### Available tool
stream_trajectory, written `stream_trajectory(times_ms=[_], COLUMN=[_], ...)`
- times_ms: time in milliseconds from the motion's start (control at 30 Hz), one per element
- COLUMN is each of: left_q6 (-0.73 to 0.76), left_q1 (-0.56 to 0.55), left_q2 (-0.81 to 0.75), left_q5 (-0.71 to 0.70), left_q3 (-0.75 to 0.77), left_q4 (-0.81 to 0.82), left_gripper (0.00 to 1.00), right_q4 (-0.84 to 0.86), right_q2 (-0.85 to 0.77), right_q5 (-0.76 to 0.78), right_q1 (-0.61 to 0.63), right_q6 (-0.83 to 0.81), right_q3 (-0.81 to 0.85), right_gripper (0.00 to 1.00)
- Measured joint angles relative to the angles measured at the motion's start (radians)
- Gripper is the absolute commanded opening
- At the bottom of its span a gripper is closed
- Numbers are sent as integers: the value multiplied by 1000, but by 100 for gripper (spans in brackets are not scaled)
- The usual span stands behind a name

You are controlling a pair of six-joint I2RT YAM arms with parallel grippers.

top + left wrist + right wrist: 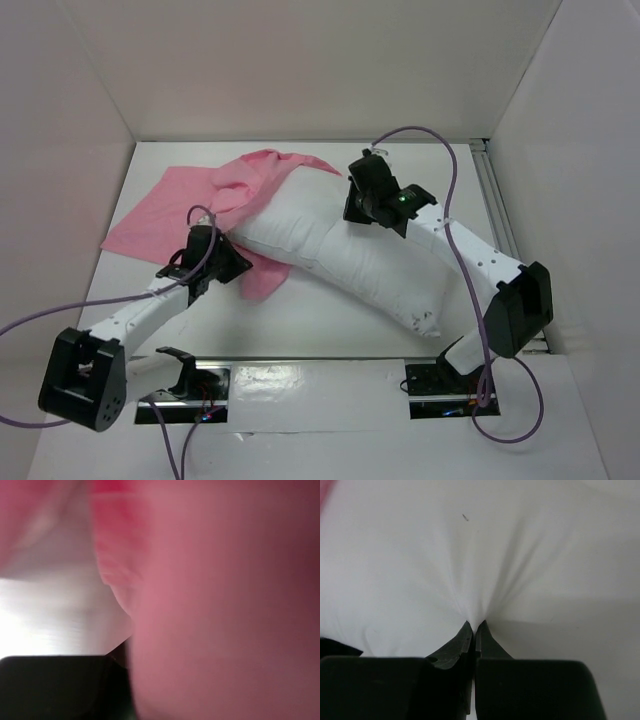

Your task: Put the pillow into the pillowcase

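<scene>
From above, the pillow [350, 255] is seen lying slantwise on the white worktop [330, 335], one end toward the back left and the other toward the near right. The pillowcase [175, 215] is spread flat at the back left, and part of it is draped over the pillow's back-left end. A flap of pink also shows at the pillow's near edge. The left fingers [228, 262] are set at that flap, just beside the pillow. How far they are parted cannot be told from here. The right fingers [358, 205] pinch the pillow's upper face, near where the pink cloth ends.

At the left wrist, the view is almost filled by the pillowcase [215, 605], blurred and very close to the lens. One black finger [50, 687] is made out at the bottom left, while the other is hidden behind the cloth. Neither the gap nor any hold can be told. A pale, blurred surface is seen at the left.

At the right wrist, the right fingers [457, 650] are brought fully together. A pinch of the pillow [480, 555] cover is nipped between the tips, and creases fan out from that point across the white cloth. A sliver of pink is caught in the top left corner.
</scene>
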Motion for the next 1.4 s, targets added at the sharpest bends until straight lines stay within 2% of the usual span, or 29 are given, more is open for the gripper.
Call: stream_trajectory(times_ms=[267, 433, 633, 667, 733, 767, 833, 867, 900, 933, 967, 1000, 1033, 1067, 1100, 1133, 1167, 1200, 1267, 1400], left_q6=[26, 14, 0, 4, 25, 42, 63, 79, 99, 106, 118, 124, 133, 150, 151, 151, 157, 152, 136, 105], left_q1=[-142, -237, -346, -362, -389, -401, -428, -440, -448, -452, -454, -454, -454, -454, -452, -445, -436, -427, -405, -391], left_q2=[-172, -213, -171, -164, -137, -121, -90, -79, -76, -74, -74, -73, -74, -74, -74, -74, -73, -69, -44, 49], left_q5=[196, 275, 262, 252, 244, 244, 231, 214, 198, 180, 148, 111, 77, 45, 4, -33, -67, -106, -188, -328], left_q3=[190, 116, 93, 103, 146, 177, 264, 321, 370, 420, 480, 536, 590, 636, 680, 714, 745, 771, 815, 843], left_q4=[-20, -19, -100, -118, -175, -209, -290, -342, -383, -424, -474, -516, -550, -584, -618, -645, -678, -711, -773, -850], left_gripper=[0, 0, 0, 23, 53, 83, 95, 97, 96, 87, 71, 36, 28, 25, 28, 56, 71, 78, 90, 88], right_q4=[-12, 85, 149, 156, 172, 179, 185, 190, 195, 203, 205, 206, 205, 205, 204, 202, 202, 201, 200, 193], right_q2=[147, 172, 242, 238, 230, 227, 220, 210, 198, 177, 153, 133, 116, 99, 87, 78, 69, 64, 57, 53], right_q5=[73, 90, 85, 88, 92, 91, 77, 67, 58, 46, 34, 24, 17, 11, 5, 0, -2, -2, -3, -7], right_q1=[-68, -6, 31, 30, 29, 29, 29, 29, 29, 30, 31, 32, 34, 36, 37, 38, 40, 40, 43, 44], right_q6=[-12, 20, 72, 74, 74, 74, 75, 76, 77, 79, 83, 86, 88, 90, 93, 94, 97, 97, 96, 95], right_q3=[249, 161, 96, 97, 99, 100, 100, 91, 79, 55, 28, 6, -11, -29, -41, -47, -53, -56, -60, -60], right_gripper=[0, 0, 0, 0, 0, 0, 0, 0, 0, 0, 0, 0, 0, 0, 0, 0, 0, 0, 0, 0])
